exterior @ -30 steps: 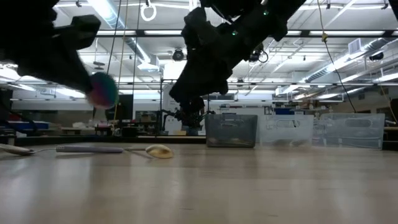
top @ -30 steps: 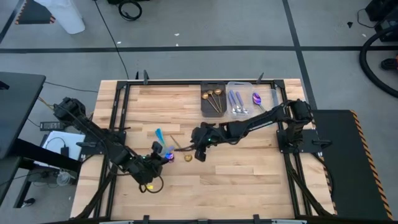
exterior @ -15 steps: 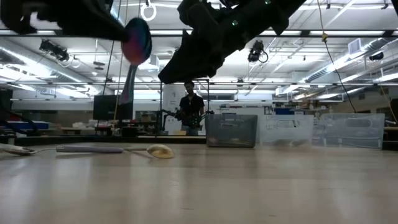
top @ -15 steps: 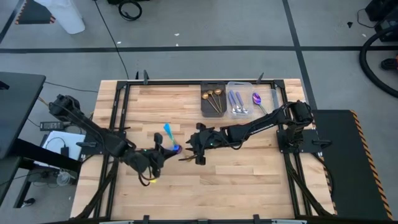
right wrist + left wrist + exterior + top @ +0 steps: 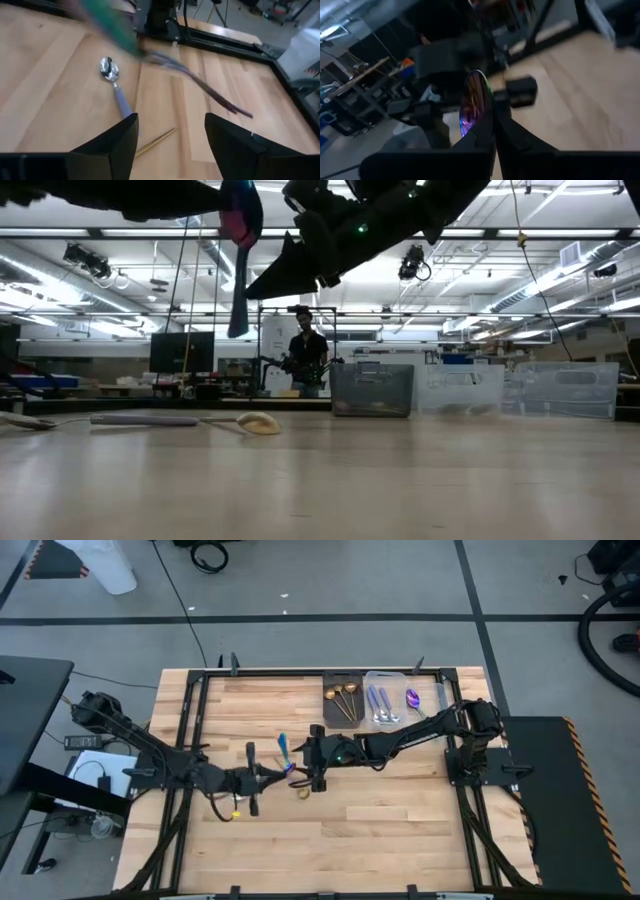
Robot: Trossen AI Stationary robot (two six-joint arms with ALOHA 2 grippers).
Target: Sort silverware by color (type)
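Note:
An iridescent spoon hangs above the middle of the table, held by my shut left gripper. Its pink-purple bowl is beside the fingers and its teal handle points toward the far edge. My right gripper stands just right of the spoon, part open and facing it, with nothing between its fingers. A gold spoon and a silver spoon with a lavender handle lie flat on the wood below. My left gripper pinches the iridescent spoon between its two fingers, close to the bowl, which stands edge-on past the fingertips. The fingers come about level from the table's left. The spoon is lifted clear of the table; its handle is hidden in the wrist view.
At the far edge a dark tray holds gold spoons, and a clear tray holds silver ones. A purple spoon lies right of them. Another utensil lies at the left. A person stands in the room behind.
My left gripper has risen and gone toward the table's right and far side, up to my right gripper. It carried the iridescent spoon, and its wrist tipped up to about level. The spoon's handle has swung along with it. My right gripper has rolled and lifted slightly.

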